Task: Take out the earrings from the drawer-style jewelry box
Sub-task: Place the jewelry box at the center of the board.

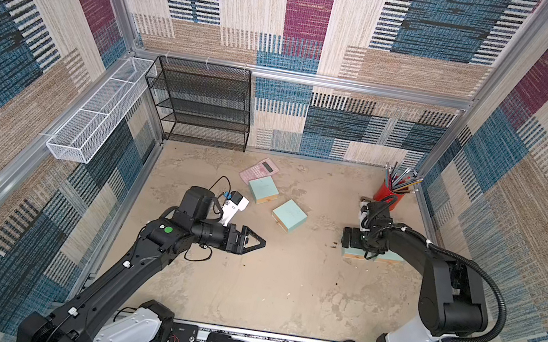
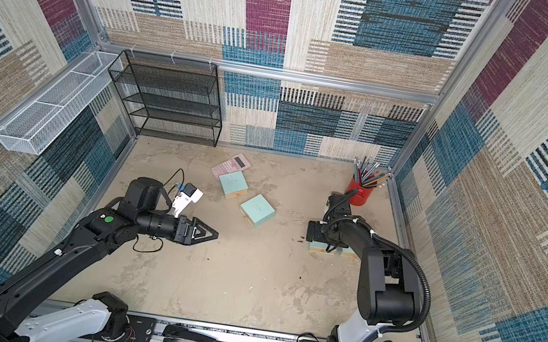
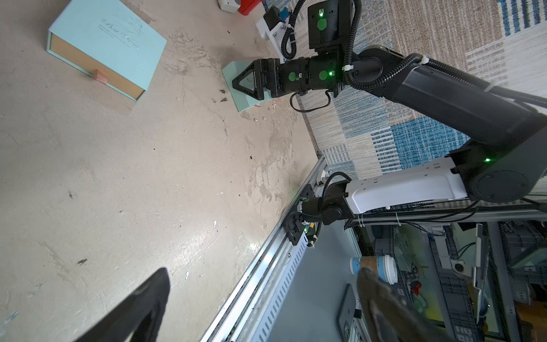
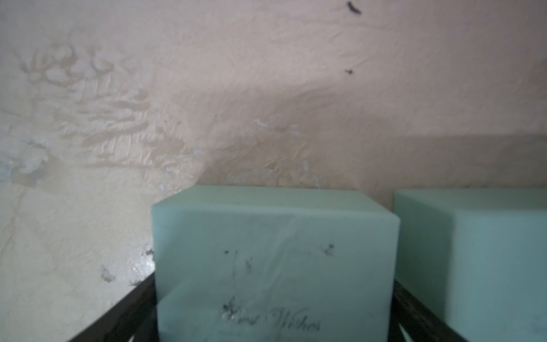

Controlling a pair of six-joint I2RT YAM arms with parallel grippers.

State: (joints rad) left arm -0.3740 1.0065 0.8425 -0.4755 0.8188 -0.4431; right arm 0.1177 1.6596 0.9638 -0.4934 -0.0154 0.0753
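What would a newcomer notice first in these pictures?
First, the patchwork walls in blue, maroon and beige on every side. Then two mint-green boxes mid-floor near a pink calculator, and the right end effector straddling a third box near the red pencil cup.

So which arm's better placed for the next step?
Right. Its jaws stand either side of a mint-green box; the left gripper hangs open over the floor, apart from every box, so it would probably need a longer reach.
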